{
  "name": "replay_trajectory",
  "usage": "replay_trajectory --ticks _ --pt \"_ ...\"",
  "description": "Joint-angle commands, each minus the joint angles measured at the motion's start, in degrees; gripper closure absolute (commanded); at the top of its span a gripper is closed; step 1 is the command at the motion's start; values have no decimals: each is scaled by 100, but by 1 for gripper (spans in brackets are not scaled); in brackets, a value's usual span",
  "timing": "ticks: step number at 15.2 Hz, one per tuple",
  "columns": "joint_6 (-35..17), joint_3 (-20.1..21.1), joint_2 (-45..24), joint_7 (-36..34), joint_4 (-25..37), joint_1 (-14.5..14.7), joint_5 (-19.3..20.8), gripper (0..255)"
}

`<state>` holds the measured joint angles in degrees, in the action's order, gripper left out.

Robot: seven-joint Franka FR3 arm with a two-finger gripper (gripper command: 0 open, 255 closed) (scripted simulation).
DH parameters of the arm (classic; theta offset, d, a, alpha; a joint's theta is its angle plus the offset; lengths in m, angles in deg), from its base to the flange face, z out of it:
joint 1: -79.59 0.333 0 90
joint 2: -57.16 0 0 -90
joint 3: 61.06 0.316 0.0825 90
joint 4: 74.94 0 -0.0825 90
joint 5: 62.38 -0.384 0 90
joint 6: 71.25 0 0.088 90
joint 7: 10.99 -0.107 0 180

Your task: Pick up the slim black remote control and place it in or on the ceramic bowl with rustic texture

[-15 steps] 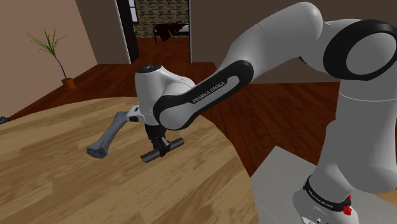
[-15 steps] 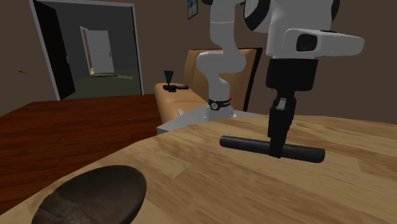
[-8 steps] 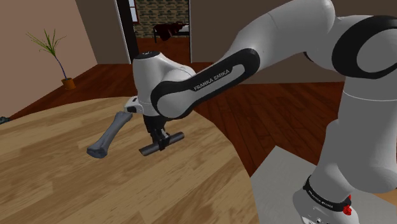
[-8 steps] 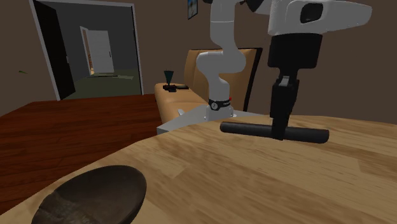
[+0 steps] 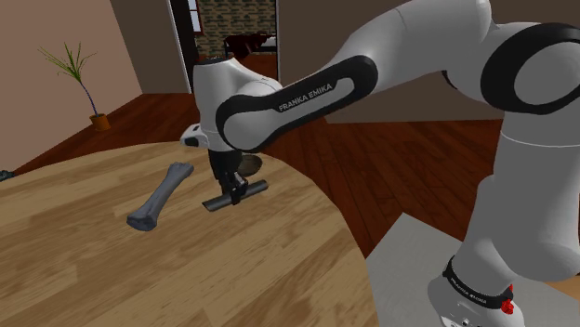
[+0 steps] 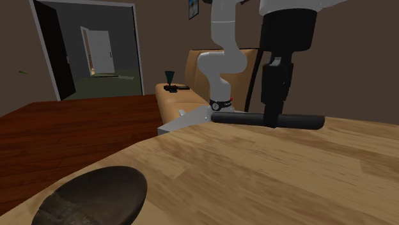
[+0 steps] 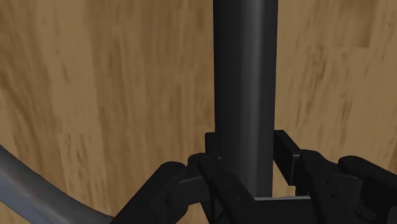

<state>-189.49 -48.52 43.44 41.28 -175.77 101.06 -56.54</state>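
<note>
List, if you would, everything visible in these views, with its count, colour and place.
remote control: one, black, held level above the table
bowl: one, dark brown, on the table at the second exterior view's lower left
bone-shaped object: one, grey, lying on the table
table: one, light wood
potted plant: one, green in an orange pot, on the floor by the wall
arm: one, white with dark joints, reaching over the table
fingers: two, black, shut on the remote control

1 remote [image 5: 255, 187], 1 bowl [image 6: 89, 195], 1 grey bone-shaped obj [image 5: 160, 196], 1 plant [image 5: 79, 79].
</note>
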Motion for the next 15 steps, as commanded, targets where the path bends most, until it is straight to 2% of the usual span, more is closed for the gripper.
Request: replay_trajectory --ticks 1,9,15 --pt "34 -89 -185 236 230 -132 0 255" --pt "367 -375 -1054 1099 1465 -628 -30 255" --pt "854 -534 -1991 1688 2907 -961 -54 255"
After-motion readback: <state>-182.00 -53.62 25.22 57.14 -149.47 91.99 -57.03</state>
